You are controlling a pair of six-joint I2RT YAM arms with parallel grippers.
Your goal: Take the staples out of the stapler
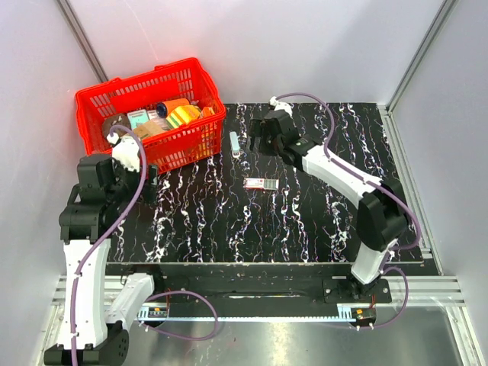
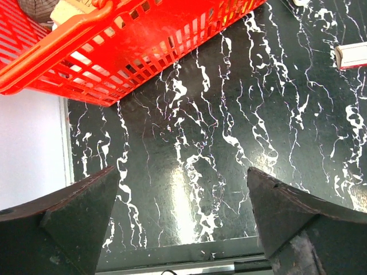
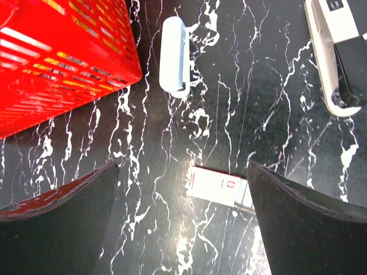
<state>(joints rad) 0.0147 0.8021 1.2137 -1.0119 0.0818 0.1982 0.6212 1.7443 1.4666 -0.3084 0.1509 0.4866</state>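
Lying on the counter (image 1: 305,221) near its far edge, about midway along, the stapler (image 3: 344,63) shows only at the upper right corner of the right wrist view, partly cut off by the frame. It has a pale, silvery outline around a dark part. In the top view it is hidden beneath the arm.

The right tool (image 3: 180,172) hangs over that far-middle stretch with its fingers spread wide and nothing between them. The stapler is well apart from both fingers. A pale bar (image 3: 174,54) lies flat just beside the red basket (image 1: 183,145), towards the middle of the counter and to the left of the stapler. A small red-and-white box (image 3: 221,186) lies nearer the counter's middle, its right end slipping behind one finger in the wrist view.

The left tool (image 2: 183,172) sits by the left edge of the counter, just on the near side of the basket (which fills the far left corner and is packed with assorted goods). Its fingers are also spread wide, with only bare counter between them.
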